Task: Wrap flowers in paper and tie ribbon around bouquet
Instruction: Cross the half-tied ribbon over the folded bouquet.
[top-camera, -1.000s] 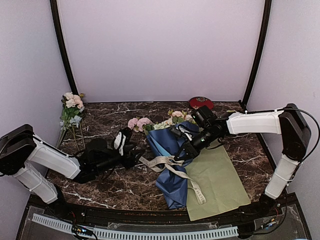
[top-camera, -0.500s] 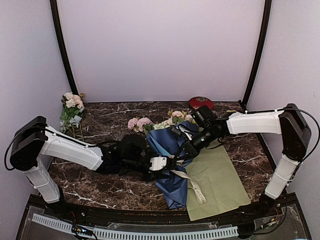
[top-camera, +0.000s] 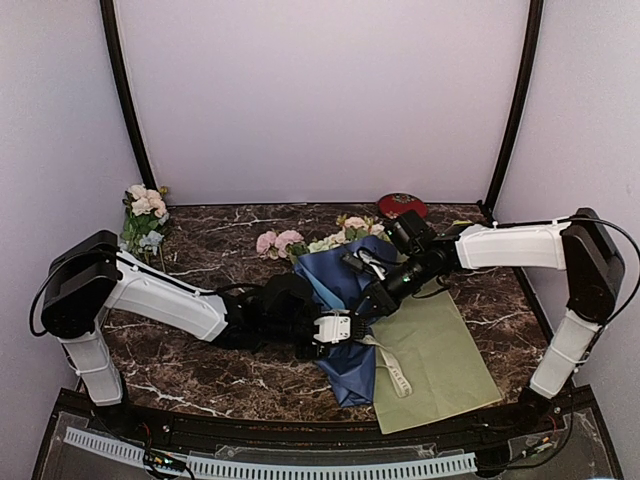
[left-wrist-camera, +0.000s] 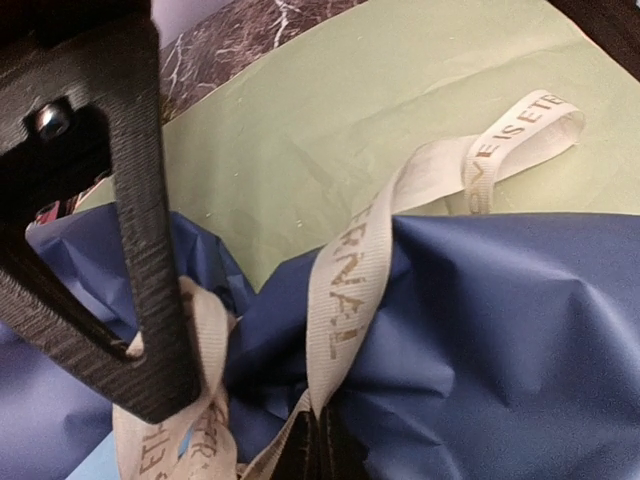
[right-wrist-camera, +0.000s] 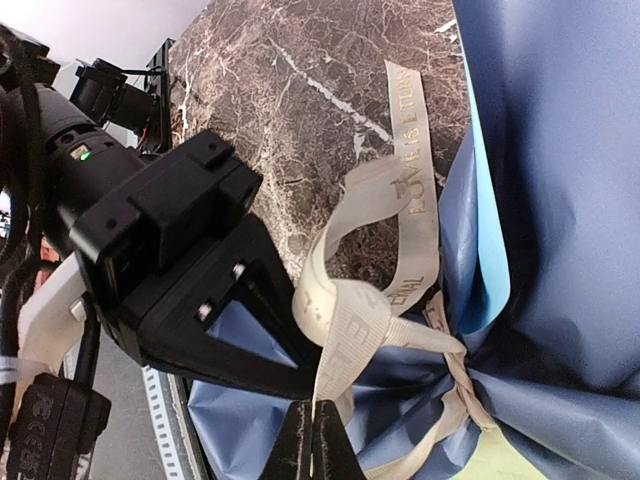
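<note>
- The left gripper (left-wrist-camera: 318, 452) was clamped on the ribbon (left-wrist-camera: 345, 290), pinching one strand right at its fingertips. The right gripper (right-wrist-camera: 312, 440) was closed on another strand at its own tips.
- Both sets of tips sat close together, just above the gathered waist of the paper (right-wrist-camera: 560, 200).
- The step in hand looked like cinching the tie. It would go best with the two strands drawn apart in opposite directions, low and level with the wrap. That way the crossing bites on the narrow waist instead of sliding toward the tail.
- Even, steady tension seemed wise, since a satin band slips easily and thin paper tears if jerked.
- The bouquet (top-camera: 345, 300) lay directly beneath both grippers. The flowers (top-camera: 285, 242) fanned out beyond the right gripper, and the cone's tail trailed below the left one.
- The ribbon was a flat, soft, cream weave with dull gold lettering, looping and folding limply.
- The paper was matte navy outside and paler blue inside, crumpled into sharp creases where it was bunched.
- A smooth yellow-green sheet (left-wrist-camera: 330, 130) lay past the left gripper's tips, on a glossy, veined dark table (top-camera: 220, 235).
- Whether the strands already formed a true knot or only a crossing could not be told.
</note>
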